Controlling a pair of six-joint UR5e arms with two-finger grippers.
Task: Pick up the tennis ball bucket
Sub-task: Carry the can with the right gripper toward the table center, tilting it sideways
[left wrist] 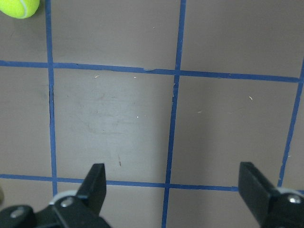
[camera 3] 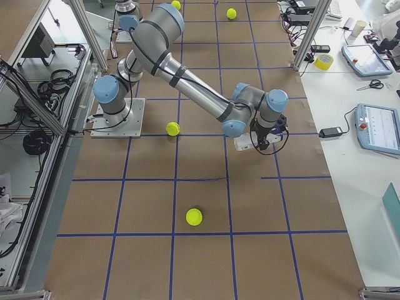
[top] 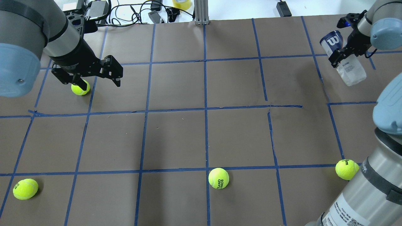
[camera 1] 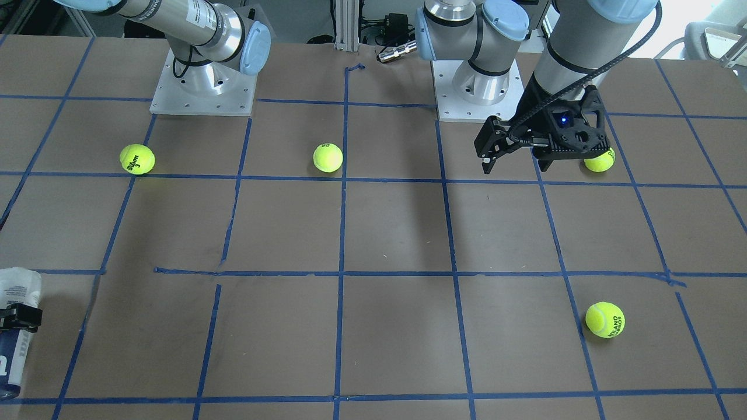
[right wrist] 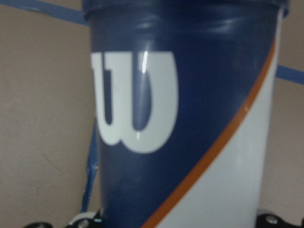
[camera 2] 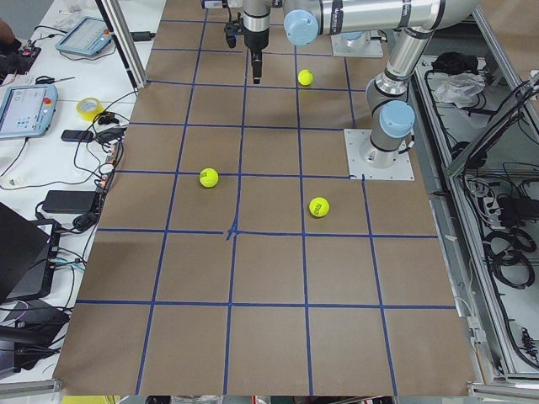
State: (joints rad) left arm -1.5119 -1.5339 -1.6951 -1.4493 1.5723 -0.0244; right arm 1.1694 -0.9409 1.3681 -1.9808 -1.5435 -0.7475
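The tennis ball bucket (top: 347, 62) is a clear tube with a navy end and a white "W". It lies slanted at the far right of the table, in my right gripper (top: 340, 56), which is closing around it. In the front-facing view the bucket (camera 1: 20, 286) sits at the left edge with the gripper (camera 1: 20, 318) across it. The right wrist view is filled by its navy label (right wrist: 142, 109). I cannot tell whether it is clear of the table. My left gripper (top: 97, 82) is open and empty above the table, far from the bucket; its fingers (left wrist: 95, 183) stand wide apart.
Loose tennis balls lie about: one (top: 80, 88) just under my left gripper, one (top: 25, 189) at the near left, one (top: 218, 178) near the middle, one (top: 346, 169) by my right arm's base. Cables and a tape roll (top: 181, 3) lie beyond the far edge.
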